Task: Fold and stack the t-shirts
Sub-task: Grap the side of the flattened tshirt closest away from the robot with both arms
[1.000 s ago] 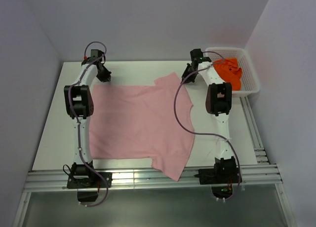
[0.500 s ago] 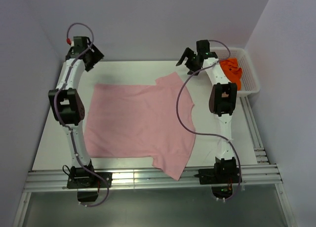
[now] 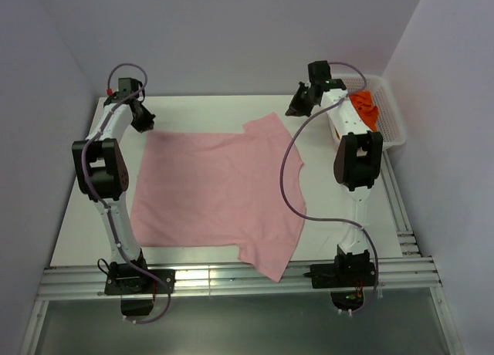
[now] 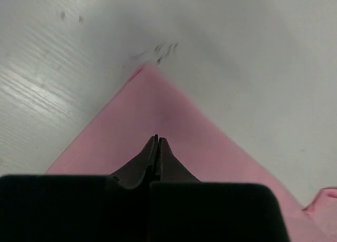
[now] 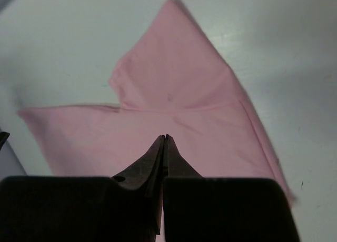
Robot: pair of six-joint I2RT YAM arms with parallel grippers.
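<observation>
From above: the pink t-shirt [image 3: 220, 189] lies spread flat across the middle of the white table [image 3: 201, 108], one sleeve [image 3: 265, 128] pointing to the far side, the other hanging over the near edge. The orange t-shirt [image 3: 364, 112] sits bunched up in the white basket [image 3: 394, 112] at the far right corner. The left gripper [image 3: 141, 120] hangs just by the shirt's far left corner. The right gripper [image 3: 299, 104] is off to the right of the far sleeve, between it and the basket.

Left wrist camera: the left gripper [image 4: 157, 139] has its two dark fingers pressed tip to tip, with nothing caught between them. Under them is a pointed corner of the pink t-shirt [image 4: 174, 121], with bare table [image 4: 237, 52] beyond it.

Right wrist camera: the same here. The right gripper [image 5: 164, 138] has its fingers closed together and holds no cloth. It looks down on the pink t-shirt [image 5: 184, 131], where the sleeve [image 5: 174, 68] fans out flat toward the far side on the table [image 5: 68, 42].
</observation>
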